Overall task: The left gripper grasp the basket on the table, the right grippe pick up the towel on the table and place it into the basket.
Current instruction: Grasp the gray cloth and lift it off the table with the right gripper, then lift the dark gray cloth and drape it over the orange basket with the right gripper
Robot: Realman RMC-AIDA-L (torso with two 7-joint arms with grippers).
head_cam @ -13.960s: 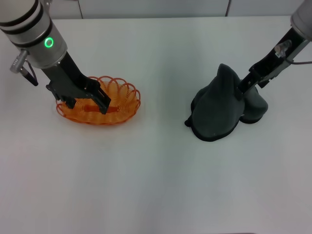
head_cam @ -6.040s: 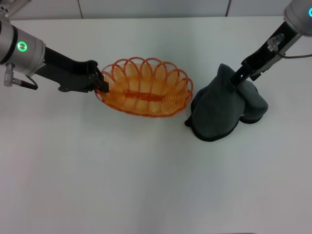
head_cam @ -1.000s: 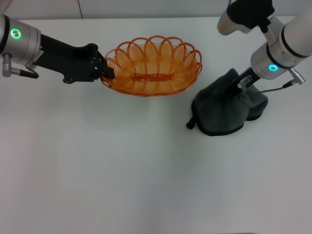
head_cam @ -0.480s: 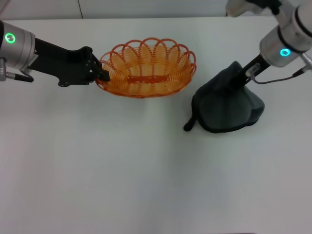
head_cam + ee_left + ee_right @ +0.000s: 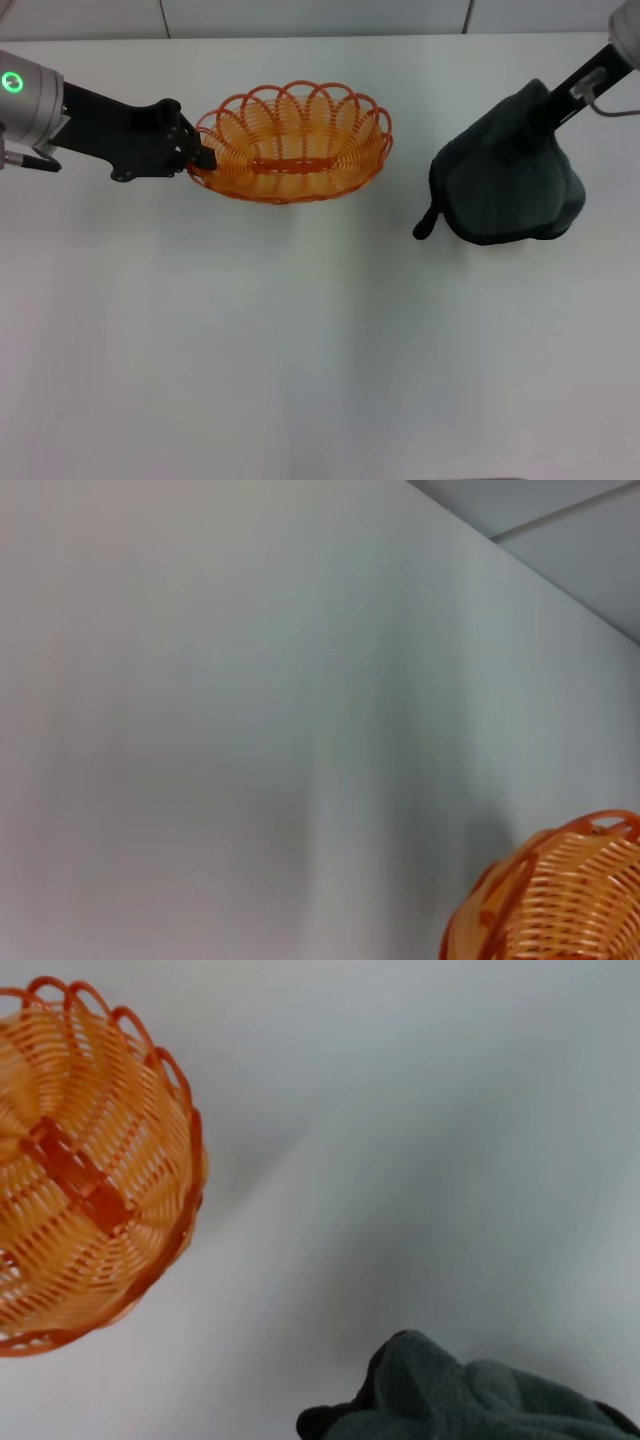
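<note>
- Orange wire basket is held up over the far left of the white desk, its left rim pinched between the left gripper's fingers.
- Charcoal towel is hanging bunched near the desk's far right edge, its top nipped by the right gripper.
- Basket and towel are hanging a little apart.
- Right wrist view is showing the basket's flat base strip; left wrist view is catching only a basket edge.
</note>
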